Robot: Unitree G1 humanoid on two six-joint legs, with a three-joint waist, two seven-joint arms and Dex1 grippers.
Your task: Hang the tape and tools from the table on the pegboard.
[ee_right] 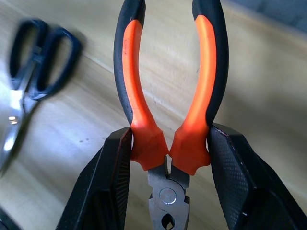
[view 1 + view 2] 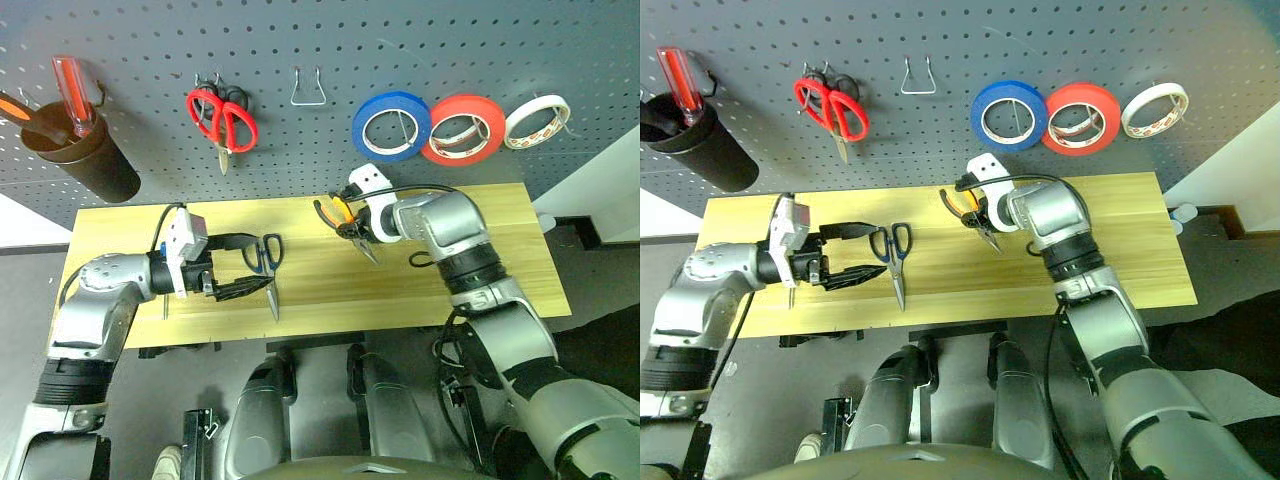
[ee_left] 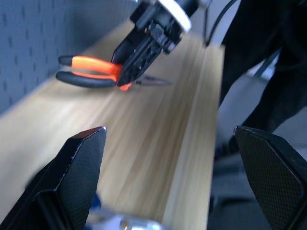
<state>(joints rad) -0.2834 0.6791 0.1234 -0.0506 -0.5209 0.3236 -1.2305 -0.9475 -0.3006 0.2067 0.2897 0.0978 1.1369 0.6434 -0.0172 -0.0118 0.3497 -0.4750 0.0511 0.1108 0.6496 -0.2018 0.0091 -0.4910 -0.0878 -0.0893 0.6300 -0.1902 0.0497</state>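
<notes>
Right claw (image 1: pixel 165 158) clamped on the pliers (image 1: pixel 168 96) low on the orange-and-black handles, beside the pivot; handles splayed, nose pointing down toward the bench (image 2: pixel 420 290). Pliers held clear above bare planks mid-bench. Left claw (image 2: pixel 243 265) spread wide, holding nothing. Dark-handled scissors (image 2: pixel 268 265) lie flat just at its 3 o'clock. Blue tape (image 2: pixel 391 126) hangs on the pegboard (image 2: pixel 400 50), at the pliers' 1 o'clock.

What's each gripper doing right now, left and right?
Left gripper: open, holding nothing, beside the dark-handled scissors on the table.
Right gripper: shut on the pliers, near the pivot.
</notes>
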